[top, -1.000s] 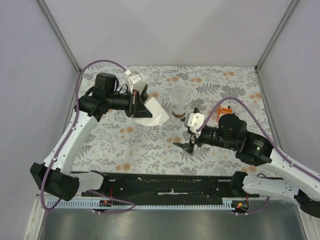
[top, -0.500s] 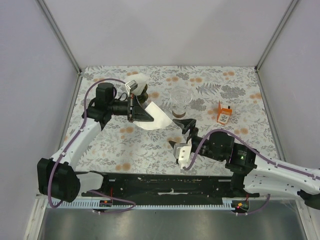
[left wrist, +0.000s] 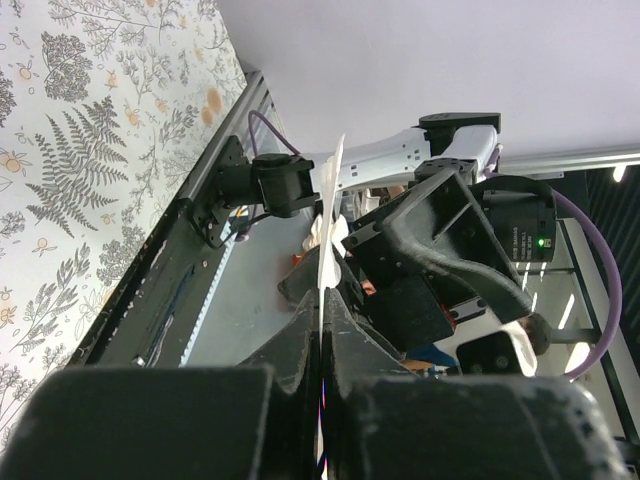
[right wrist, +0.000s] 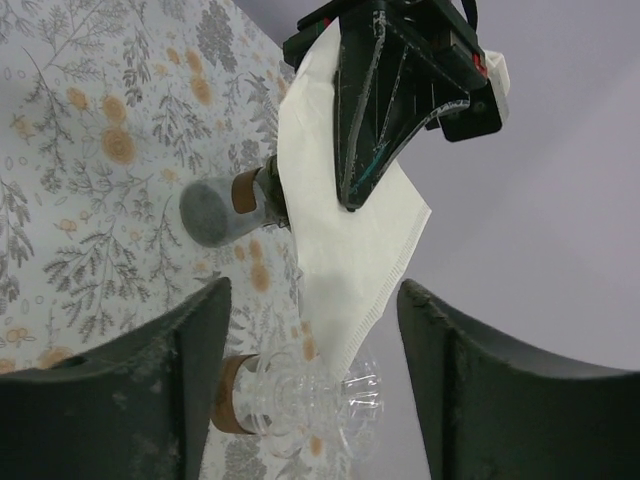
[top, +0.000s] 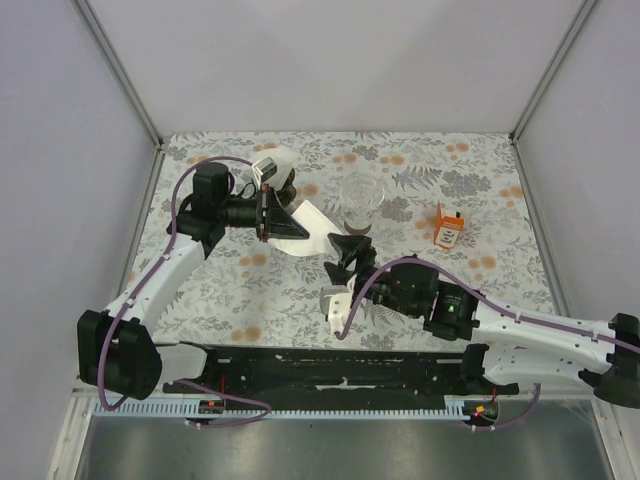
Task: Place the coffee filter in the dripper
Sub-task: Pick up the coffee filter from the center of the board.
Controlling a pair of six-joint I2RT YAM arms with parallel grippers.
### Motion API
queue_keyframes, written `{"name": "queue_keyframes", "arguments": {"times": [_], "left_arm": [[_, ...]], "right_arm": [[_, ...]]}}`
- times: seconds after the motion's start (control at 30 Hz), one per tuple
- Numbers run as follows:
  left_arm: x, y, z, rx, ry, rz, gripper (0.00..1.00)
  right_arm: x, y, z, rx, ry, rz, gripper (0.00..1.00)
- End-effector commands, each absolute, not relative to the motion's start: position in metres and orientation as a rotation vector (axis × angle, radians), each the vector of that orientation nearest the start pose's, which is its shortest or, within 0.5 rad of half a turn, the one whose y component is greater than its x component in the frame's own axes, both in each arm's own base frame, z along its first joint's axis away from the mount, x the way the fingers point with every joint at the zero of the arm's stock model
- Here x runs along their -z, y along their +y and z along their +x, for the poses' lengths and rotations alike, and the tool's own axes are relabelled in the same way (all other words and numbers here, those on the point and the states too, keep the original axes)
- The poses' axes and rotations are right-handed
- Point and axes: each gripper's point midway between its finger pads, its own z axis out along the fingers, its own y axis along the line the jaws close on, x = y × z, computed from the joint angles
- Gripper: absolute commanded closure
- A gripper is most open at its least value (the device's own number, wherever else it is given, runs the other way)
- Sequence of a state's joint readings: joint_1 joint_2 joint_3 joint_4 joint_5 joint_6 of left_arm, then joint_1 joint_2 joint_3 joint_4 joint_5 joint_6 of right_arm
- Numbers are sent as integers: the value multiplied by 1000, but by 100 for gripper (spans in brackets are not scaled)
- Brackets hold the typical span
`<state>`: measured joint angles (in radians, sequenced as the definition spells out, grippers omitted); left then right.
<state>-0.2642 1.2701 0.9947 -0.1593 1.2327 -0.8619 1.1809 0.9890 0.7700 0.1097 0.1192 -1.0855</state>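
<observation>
My left gripper (top: 292, 226) is shut on a white paper coffee filter (top: 314, 234) and holds it above the table, left of the clear glass dripper (top: 362, 200). In the left wrist view the filter (left wrist: 328, 225) shows edge-on between the closed jaws. My right gripper (top: 349, 247) is open and empty, just right of the filter and in front of the dripper. In the right wrist view the filter (right wrist: 350, 240) hangs from the left gripper (right wrist: 385, 100), its lower corner over the dripper (right wrist: 300, 400), between my right fingers (right wrist: 190, 380).
A small orange box (top: 447, 228) stands right of the dripper. A dark container with a brown band (top: 285, 185) stands behind the left gripper and also shows in the right wrist view (right wrist: 215, 210). Grey walls close in the floral table (top: 230, 290).
The right arm has swung left, bringing its open gripper up beside the filter. The left gripper has kept hold of the filter.
</observation>
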Motion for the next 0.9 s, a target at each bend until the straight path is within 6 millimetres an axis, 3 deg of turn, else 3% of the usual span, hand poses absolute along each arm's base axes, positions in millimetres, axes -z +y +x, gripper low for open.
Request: {"name": "queue_keyframes", "arguments": {"times": [0.0, 0.2, 0.43, 0.53, 0.57, 0.63, 0.7, 0.77, 0.87], "left_arm": [[-295, -242, 218, 1942, 2190, 285, 98], [-295, -242, 216, 1948, 2184, 298, 98], [-296, -243, 216, 1946, 2156, 336, 95], [-299, -242, 222, 1879, 2111, 426, 28], [-301, -240, 225, 1828, 2102, 466, 17], [-303, -235, 235, 1697, 2099, 543, 16], [-303, -227, 254, 1455, 2108, 630, 14], [-314, -216, 271, 1225, 2053, 728, 14], [-330, -206, 285, 1025, 1922, 801, 12]], "right_arm": [[-321, 324, 203, 87, 758, -1411, 37], [-324, 325, 209, 100, 781, -1376, 98], [-335, 315, 206, 12, 876, -1333, 100], [-335, 309, 199, -80, 942, -1336, 100], [-330, 307, 195, -114, 972, -1355, 100], [-329, 303, 187, -188, 1018, -1353, 100], [-325, 297, 180, -262, 1080, -1353, 100], [-323, 291, 174, -339, 1136, -1329, 100], [-320, 282, 164, -462, 1220, -1303, 100]]}}
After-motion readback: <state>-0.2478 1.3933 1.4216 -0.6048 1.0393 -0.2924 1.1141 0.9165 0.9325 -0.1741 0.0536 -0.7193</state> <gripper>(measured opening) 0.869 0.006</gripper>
